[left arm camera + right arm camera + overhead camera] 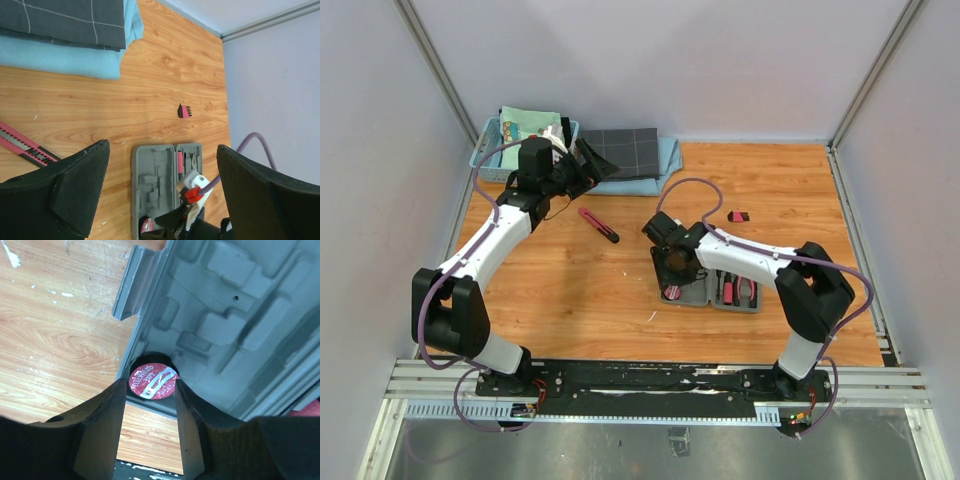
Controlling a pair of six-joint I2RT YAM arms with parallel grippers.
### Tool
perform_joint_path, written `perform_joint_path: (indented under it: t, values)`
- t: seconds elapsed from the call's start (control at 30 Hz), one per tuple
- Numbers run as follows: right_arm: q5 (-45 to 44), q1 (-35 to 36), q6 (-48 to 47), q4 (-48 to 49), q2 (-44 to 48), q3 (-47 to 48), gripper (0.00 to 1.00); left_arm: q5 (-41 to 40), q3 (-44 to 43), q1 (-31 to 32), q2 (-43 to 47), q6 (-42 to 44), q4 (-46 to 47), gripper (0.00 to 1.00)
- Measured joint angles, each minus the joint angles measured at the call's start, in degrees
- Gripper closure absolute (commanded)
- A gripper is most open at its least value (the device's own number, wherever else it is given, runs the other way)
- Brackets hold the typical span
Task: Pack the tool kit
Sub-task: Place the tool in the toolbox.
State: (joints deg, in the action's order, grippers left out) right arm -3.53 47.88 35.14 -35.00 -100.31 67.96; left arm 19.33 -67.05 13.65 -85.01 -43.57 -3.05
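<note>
A lab test cell: bare walls, aluminium rails, wooden table.

So the left arm is stretched way out toward the far left corner, elbow folded back near its base. The left gripper is gaping wide, fingers far apart with nothing between them. The right arm bends at the elbow and reaches in toward the middle, right gripper aimed downward, fingers a moderate gap apart; can't tell if they're pinching anything.
</note>
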Motion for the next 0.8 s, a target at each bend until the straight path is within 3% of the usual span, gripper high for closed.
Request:
perform_joint_path:
  t: [0.23, 0.8]
  values:
    - [-2.4, 0.0, -0.5, 0.3, 3.8, 0.2, 0.54, 0.3, 0.0, 0.0, 0.0, -0.3, 0.0, 0.09]
    - [-2.0, 0.0, -0.7, 0.4, 0.3, 0.2, 0.55, 0.5, 0.0, 0.0, 0.0, -0.3, 0.0, 0.09]
